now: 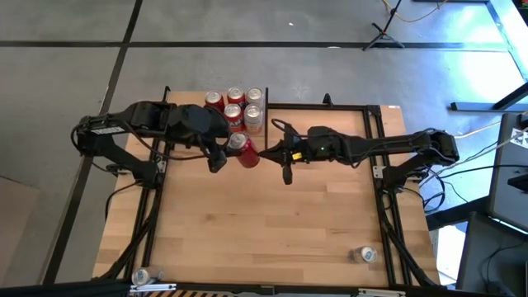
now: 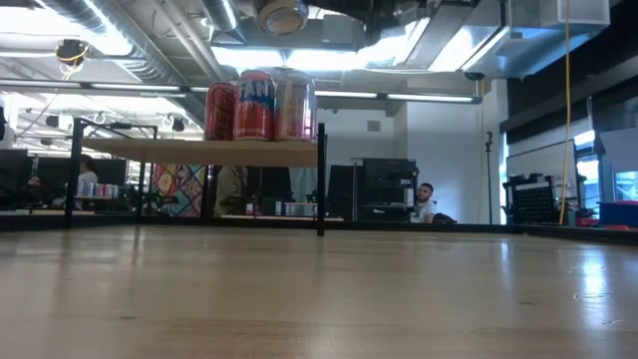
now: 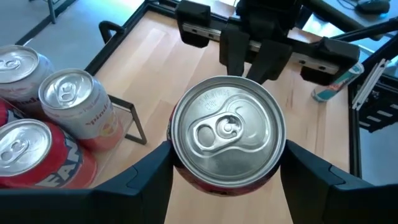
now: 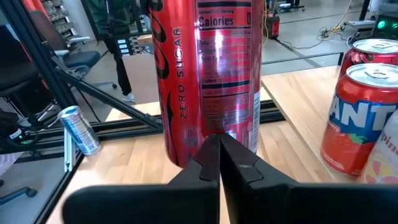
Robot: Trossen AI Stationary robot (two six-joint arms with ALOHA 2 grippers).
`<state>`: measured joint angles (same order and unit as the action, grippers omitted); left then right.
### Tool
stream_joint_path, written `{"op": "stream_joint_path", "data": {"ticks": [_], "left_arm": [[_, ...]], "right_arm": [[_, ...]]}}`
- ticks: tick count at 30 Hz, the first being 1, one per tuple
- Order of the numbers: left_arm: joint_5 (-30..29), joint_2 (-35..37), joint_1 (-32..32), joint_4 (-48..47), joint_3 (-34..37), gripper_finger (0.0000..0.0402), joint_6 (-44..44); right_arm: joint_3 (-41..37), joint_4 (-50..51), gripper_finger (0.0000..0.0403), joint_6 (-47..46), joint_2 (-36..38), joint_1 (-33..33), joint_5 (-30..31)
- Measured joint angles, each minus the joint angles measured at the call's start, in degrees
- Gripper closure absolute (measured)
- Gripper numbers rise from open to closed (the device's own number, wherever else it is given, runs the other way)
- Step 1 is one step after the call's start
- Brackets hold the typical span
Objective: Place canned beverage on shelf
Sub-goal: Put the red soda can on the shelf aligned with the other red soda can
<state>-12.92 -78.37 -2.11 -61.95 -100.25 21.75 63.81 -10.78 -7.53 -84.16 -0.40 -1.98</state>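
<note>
Overhead, wooden tabletop [image 1: 264, 223], shelf [image 1: 194, 111] with cans [image 1: 238, 107], concrete floor [image 1: 82, 74]

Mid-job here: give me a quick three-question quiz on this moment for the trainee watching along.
1. True or false: the left gripper is shut on the red can.
2. How many cans already stand on the shelf? A) two B) five C) eight
3. Fill in: the right gripper has its fingers ____, just beside the red can.

Key: 1 true; 2 B; 3 shut.
</note>
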Motion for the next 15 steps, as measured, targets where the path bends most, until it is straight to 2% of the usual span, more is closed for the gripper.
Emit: {"op": "stream_joint_path", "data": {"ticks": [4,9,15], "left_arm": [[-2.08,0.71,-0.21,-3.13,0.0,0.0182,1.23],[-4.43,3.02,-0.22,-12.15,0.0,0.0191,3.26],[-8.06,5.11,2.53,-20.01,0.0,0.0191,1.66]], "right_arm": [[0.0,1.48,0.0402,0.76,1.34,0.0,0.97],[0.0,2.28,0.0402,1.87,2.47,0.0,1.97],[0.0,2.86,0.0402,1.88,2.6,0.0,2.0]]}}
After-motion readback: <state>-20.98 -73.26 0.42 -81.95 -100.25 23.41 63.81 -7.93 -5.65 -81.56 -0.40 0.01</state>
